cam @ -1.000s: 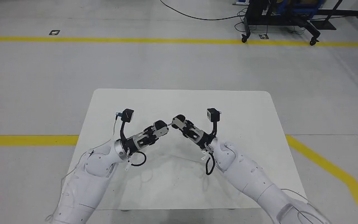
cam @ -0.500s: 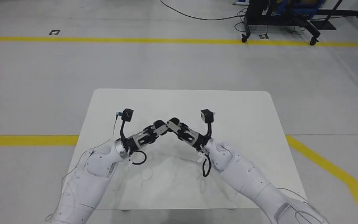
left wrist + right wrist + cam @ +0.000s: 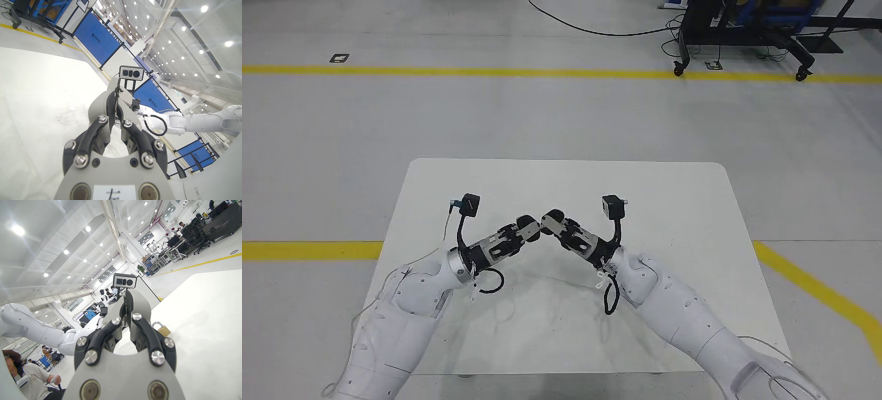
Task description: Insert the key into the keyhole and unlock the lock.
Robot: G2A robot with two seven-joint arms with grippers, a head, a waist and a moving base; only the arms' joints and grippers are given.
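**Brass padlock (image 3: 163,330) lies beside the right gripper (image 3: 127,300)**

It rests on the white table (image 3: 672,190), silver shackle up, just next to that gripper's linkage. Over the middle of the table the left gripper (image 3: 117,98) and the right one meet almost tip to tip, each with its fingers pressed together. Whether a key sits between either pair, I cannot tell.
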